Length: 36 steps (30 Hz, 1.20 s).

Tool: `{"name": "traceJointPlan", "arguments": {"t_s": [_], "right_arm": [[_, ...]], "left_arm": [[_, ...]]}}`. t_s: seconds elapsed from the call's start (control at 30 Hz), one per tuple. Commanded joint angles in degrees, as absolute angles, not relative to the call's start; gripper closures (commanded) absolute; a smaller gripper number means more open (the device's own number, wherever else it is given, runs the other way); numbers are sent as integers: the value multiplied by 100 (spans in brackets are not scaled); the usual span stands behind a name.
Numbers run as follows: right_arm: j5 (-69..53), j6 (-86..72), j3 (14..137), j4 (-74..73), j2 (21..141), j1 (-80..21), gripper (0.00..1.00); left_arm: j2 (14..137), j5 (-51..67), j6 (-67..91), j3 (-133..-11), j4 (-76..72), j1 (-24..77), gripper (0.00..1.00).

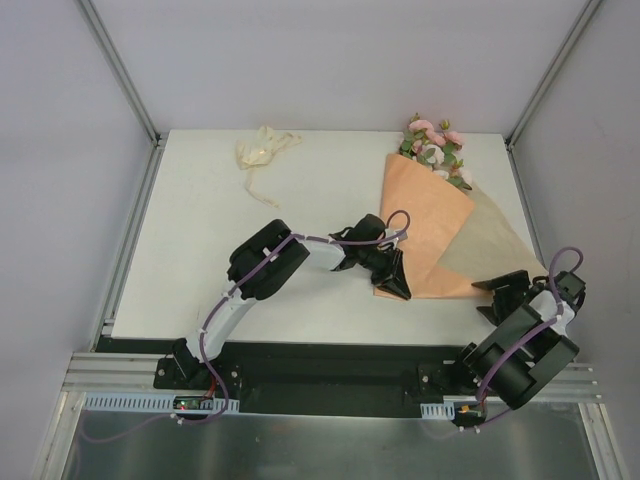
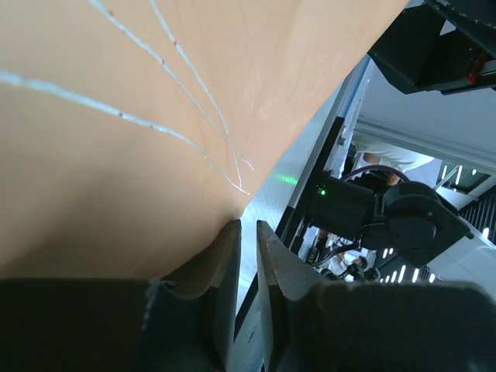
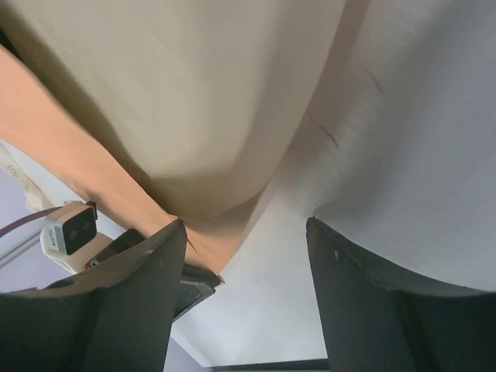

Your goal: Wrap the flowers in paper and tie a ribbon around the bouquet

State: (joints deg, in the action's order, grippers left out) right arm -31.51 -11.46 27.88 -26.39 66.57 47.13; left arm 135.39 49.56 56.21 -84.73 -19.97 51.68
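Bouquet (image 1: 420, 215) on the right half of the table (image 1: 200, 250), long axis running near to far, with the flowers (image 1: 437, 150) pointing at the far edge. Left gripper (image 2: 248, 225) sits at the near corner of the paper (image 1: 440, 255), jaws almost together; whether they pinch it cannot be told. Right gripper (image 3: 246, 225) is released, jaws wide, at the tan flap.

A robotics lab test cell is shown: a white table (image 1: 200, 260) is enclosed by plain pale panels (image 1: 50, 150) set in aluminium profile posts (image 1: 118, 70), and a black mounting plate (image 1: 330, 362) and a slotted cable duct (image 1: 130, 402) are fixed along its near edge. Beyond it, what may be ceiling strip lights (image 2: 459, 175) are glimpsed, blurred.
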Motion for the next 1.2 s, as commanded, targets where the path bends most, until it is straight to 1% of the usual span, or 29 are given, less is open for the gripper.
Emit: {"name": "traceJointPlan", "arguments": {"t_s": [0.0,0.33,0.47,0.5,0.57,0.63,0.7,0.8,0.83,0.87,0.9,0.93,0.97,1.03,1.1,1.17], "right_arm": [[-3525,-1046,2856,-1952,6846,4851,34],[-3340,-1266,2435,-1248,6882,4834,42],[-3392,-1344,2312,-985,7031,4816,42],[-3471,-1414,2285,-941,7057,4816,39],[-3463,-1441,2250,-801,7180,4799,37],[-3419,-1380,2267,-747,7233,4790,39],[-3428,-1380,2259,-721,7190,4790,47],[-3262,-1328,2285,-843,6681,4703,58],[-3148,-1258,2320,-1087,6288,4580,62],[-2920,-1213,2425,-1238,6110,4518,69],[-2822,-1204,2478,-1378,5891,4448,73],[-2717,-1161,2557,-1641,5715,4273,79],[-2498,-1160,2636,-1783,5339,4176,92],[-2277,-1151,2891,-2177,5020,3808,98],[-1900,-1116,3188,-2372,4634,3482,99],[-1532,-1081,3400,-2627,4500,2894,99]], "left_arm": [[13632,4755,5774,-8587,-1933,5168,86],[13623,4579,5774,-8490,-1714,5133,87],[13658,4597,5774,-8499,-1670,5115,87],[13667,4597,5783,-8508,-1670,5124,87],[13676,4614,5801,-8517,-1670,5115,87],[13667,4623,5783,-8543,-1661,5115,87],[13650,4605,5783,-8543,-1652,5098,88],[13667,4588,5783,-8534,-1652,5089,88],[13667,4588,5783,-8534,-1644,5089,89],[13684,4579,5792,-8534,-1644,5080,89],[13693,4553,5783,-8534,-1644,5080,89],[13702,4553,5783,-8525,-1635,5071,90],[13711,4544,5783,-8525,-1635,5071,90],[13720,4535,5783,-8517,-1635,5045,90],[13737,4526,5792,-8517,-1635,5045,90],[13729,4526,5774,-8517,-1635,5036,90]]}}
